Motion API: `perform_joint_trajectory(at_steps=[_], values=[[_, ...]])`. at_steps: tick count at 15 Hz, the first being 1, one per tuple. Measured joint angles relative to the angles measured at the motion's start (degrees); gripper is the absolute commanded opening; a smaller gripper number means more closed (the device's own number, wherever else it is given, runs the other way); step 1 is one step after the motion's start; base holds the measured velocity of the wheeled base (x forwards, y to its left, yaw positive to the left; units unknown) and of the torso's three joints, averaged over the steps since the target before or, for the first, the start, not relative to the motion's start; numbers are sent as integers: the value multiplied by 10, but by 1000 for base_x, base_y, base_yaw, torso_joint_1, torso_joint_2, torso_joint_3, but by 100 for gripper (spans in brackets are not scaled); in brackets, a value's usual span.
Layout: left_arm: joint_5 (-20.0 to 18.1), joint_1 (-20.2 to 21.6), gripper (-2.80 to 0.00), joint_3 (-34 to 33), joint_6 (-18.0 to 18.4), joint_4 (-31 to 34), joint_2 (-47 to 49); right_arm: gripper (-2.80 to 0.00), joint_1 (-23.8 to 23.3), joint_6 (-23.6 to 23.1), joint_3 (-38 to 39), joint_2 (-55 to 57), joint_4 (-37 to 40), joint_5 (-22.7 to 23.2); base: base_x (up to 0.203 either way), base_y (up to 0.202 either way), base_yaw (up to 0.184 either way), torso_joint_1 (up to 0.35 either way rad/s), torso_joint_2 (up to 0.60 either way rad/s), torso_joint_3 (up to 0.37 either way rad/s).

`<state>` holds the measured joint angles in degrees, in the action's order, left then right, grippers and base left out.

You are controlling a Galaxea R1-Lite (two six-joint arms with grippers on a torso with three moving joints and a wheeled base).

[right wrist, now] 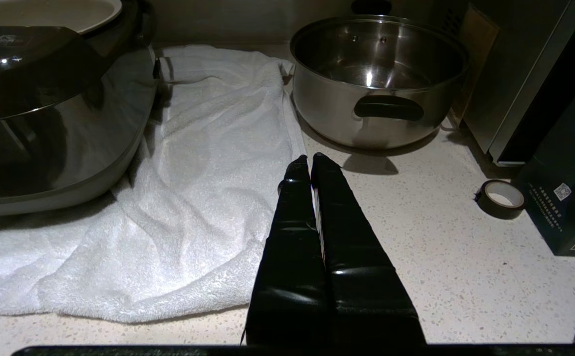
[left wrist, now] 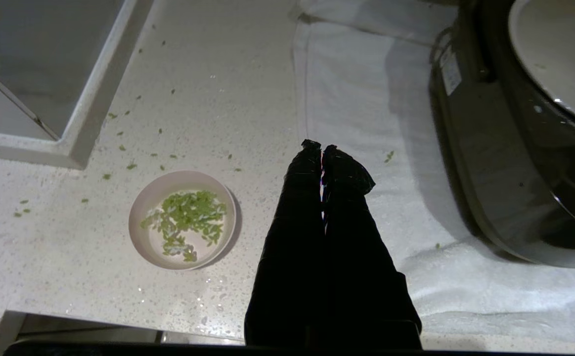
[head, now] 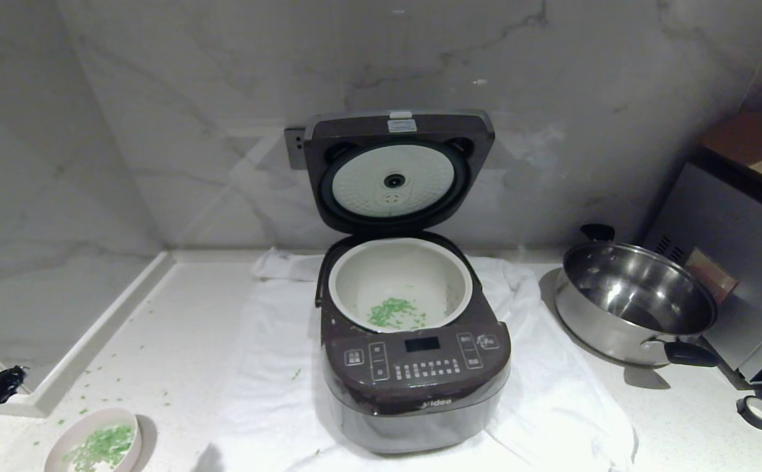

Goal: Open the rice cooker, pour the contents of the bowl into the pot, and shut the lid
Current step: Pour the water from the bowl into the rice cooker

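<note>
Bowl (left wrist: 182, 220) sits on the counter (left wrist: 218, 89), left of the cooker (head: 413, 367) and off the towel (left wrist: 356, 89); I judge it light, stiff, smooth and easy to tip, so I would pinch its thin rim on the side near my left gripper (left wrist: 322, 147), whose fingers are pressed together. Lid (head: 397, 170) is up and the pot (head: 400, 285) open, with free room between; the counter's front edge is close, and the right gripper (right wrist: 310, 158) is also pressed shut, idle by the pan (right wrist: 376, 79).
</note>
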<state>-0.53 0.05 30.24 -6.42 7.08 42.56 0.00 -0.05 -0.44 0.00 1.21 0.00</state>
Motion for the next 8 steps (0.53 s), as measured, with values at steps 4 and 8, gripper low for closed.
perform_joint_trajectory(at_steps=[4, 8], values=[[41, 4, -280, 40, -2, 2, 138, -280, 0, 0, 0, 0, 0, 0, 0, 0, 0, 0, 0, 0], [83, 27, -280, 64, 12, 62, 233, -280, 0, 0, 0, 0, 0, 0, 0, 0, 0, 0, 0, 0]])
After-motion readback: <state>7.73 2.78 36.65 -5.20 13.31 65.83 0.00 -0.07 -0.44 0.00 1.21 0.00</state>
